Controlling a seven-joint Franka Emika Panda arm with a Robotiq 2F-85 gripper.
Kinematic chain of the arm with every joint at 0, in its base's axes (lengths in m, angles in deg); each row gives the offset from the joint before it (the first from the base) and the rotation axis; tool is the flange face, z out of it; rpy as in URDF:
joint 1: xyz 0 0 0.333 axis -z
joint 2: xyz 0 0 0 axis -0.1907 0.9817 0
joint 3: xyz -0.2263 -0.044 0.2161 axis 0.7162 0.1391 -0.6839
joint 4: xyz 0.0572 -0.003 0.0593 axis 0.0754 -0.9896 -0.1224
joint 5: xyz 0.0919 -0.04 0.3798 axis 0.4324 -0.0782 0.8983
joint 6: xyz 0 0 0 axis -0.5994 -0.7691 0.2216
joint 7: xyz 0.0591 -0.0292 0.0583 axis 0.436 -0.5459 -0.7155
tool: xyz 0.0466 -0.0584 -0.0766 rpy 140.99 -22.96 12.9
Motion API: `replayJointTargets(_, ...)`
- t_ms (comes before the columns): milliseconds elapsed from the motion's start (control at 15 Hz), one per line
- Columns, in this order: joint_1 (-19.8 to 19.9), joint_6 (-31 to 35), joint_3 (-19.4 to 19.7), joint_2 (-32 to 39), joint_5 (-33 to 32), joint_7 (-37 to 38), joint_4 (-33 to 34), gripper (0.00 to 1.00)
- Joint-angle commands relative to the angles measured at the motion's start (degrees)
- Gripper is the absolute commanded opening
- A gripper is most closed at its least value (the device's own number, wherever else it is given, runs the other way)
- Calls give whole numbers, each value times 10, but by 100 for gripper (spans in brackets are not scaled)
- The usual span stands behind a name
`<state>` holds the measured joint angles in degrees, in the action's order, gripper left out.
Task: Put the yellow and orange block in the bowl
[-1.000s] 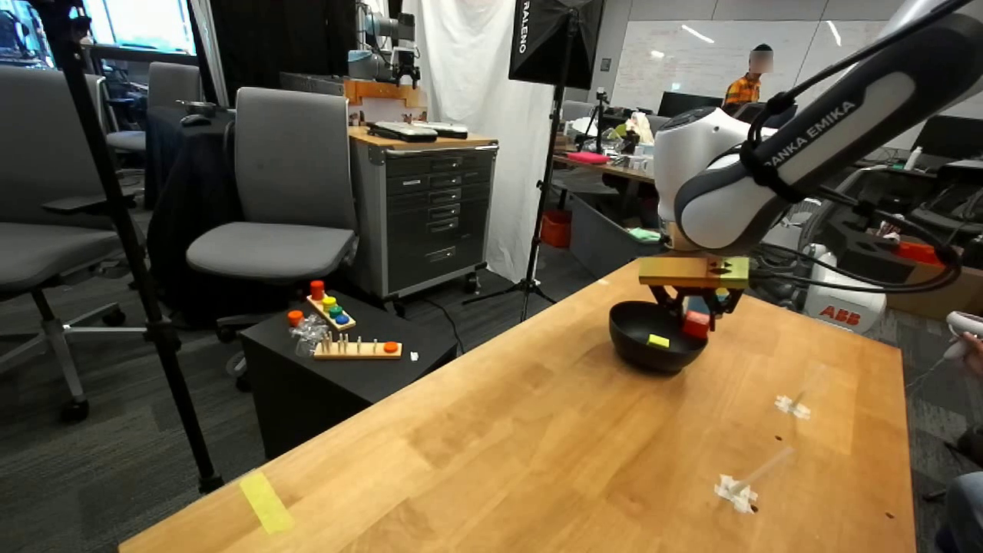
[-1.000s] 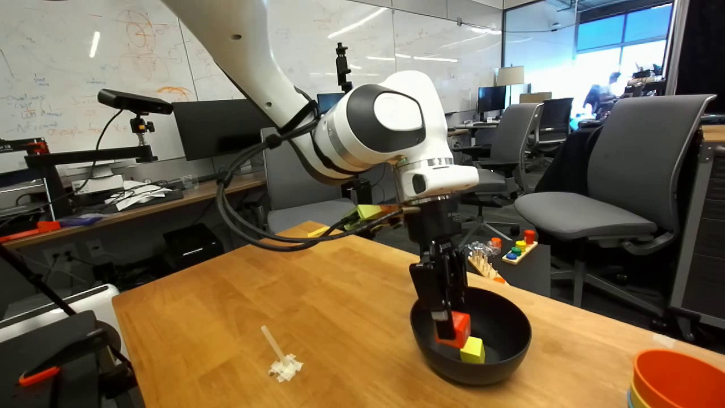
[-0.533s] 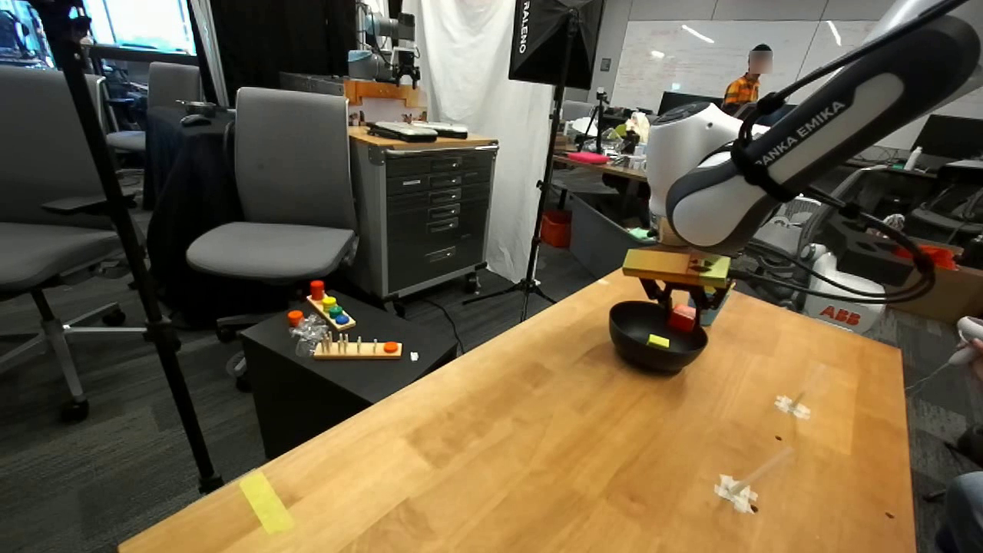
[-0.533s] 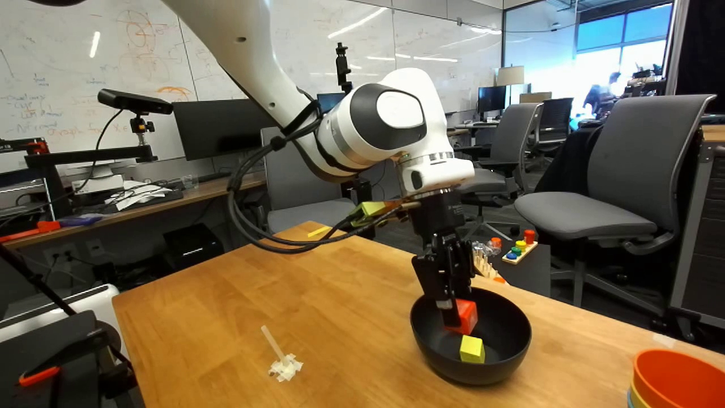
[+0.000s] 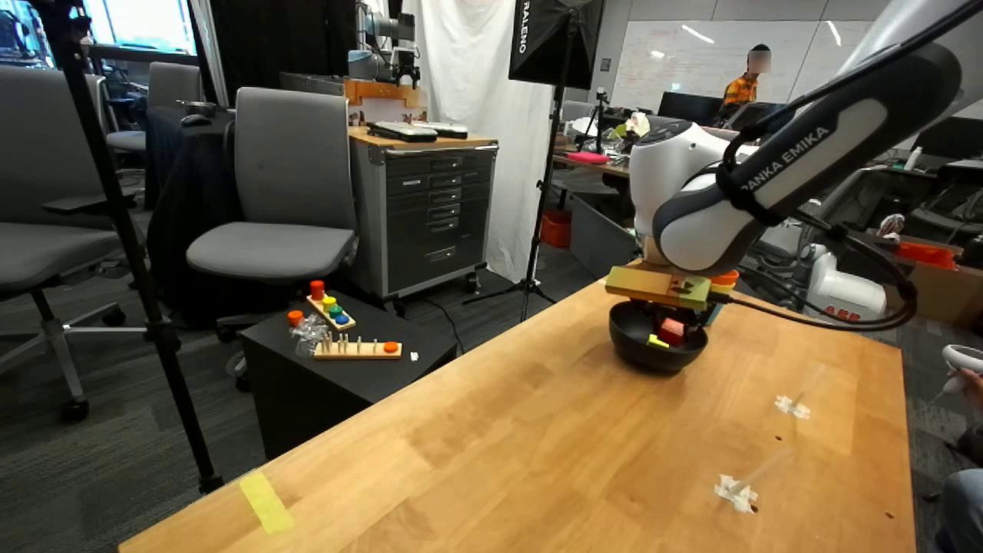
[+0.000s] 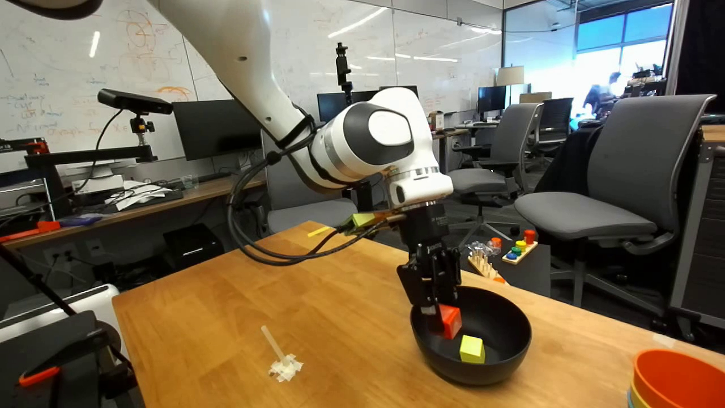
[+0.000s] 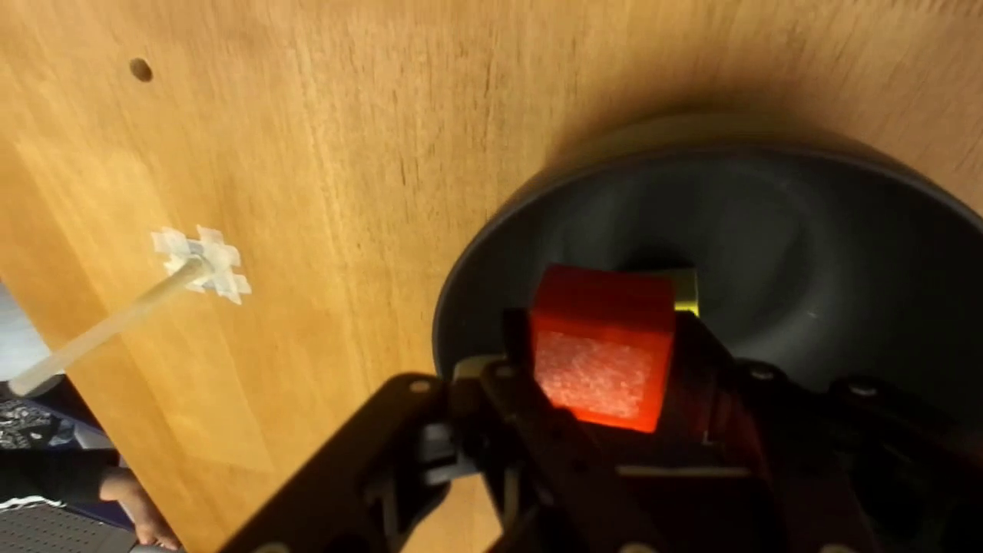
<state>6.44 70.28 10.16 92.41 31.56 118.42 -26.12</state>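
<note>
Placement task, apparently near-complete.
The bowl (image 6: 506,330) holds the yellow block (image 6: 472,350); over its interior the orange block (image 6: 451,322) hangs clamped in the gripper (image 7: 604,338), release seemingly remaining.

1. The rim of the bowl (image 6: 507,317) curves close past my gripper (image 7: 603,361), which grips the orange-red block (image 6: 451,322).
2. Inside, the yellow block (image 6: 472,349) takes up room near my load; the side away from me lies open.
3. Stacked cups (image 6: 679,378) stand outside, apart from the rim.
4. Between bowl and taped stick (image 6: 273,343), bare table (image 6: 340,317) leaves me passage.
</note>
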Motion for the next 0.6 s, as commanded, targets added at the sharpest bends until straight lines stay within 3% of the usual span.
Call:
replayJointTargets(0,-11,2,3,25,-5,28,8,22)
replayJointTargets(333,-19,0,7,35,-8,32,6,22)
replayJointTargets(400,-20,0,8,34,-9,32,5,54)
replayJointTargets(467,-21,1,8,31,-9,31,3,74)
replayJointTargets(533,-22,2,8,29,-9,32,2,80)
